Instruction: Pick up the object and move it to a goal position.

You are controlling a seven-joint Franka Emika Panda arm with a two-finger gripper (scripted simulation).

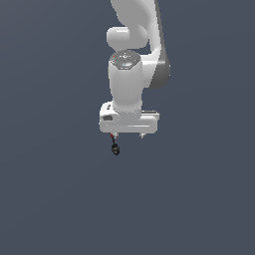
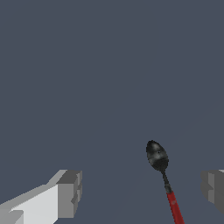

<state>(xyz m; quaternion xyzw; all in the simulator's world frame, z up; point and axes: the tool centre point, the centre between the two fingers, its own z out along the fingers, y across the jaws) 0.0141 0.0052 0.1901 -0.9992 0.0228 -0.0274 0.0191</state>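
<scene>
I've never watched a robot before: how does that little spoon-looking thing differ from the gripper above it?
The object is black, rounded, on a thin dark stem with a red end; the gripper is white and blocky. In the exterior view the object looks tiny, the gripper far bigger. In the wrist view, the object sits between the grey fingers, nearer one, touching neither. Both are over plain dark ground.

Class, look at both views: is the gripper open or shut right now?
Open. In the wrist view the gripper's two fingers stand far apart, with the spoon-like object lying between them, touching neither.
</scene>
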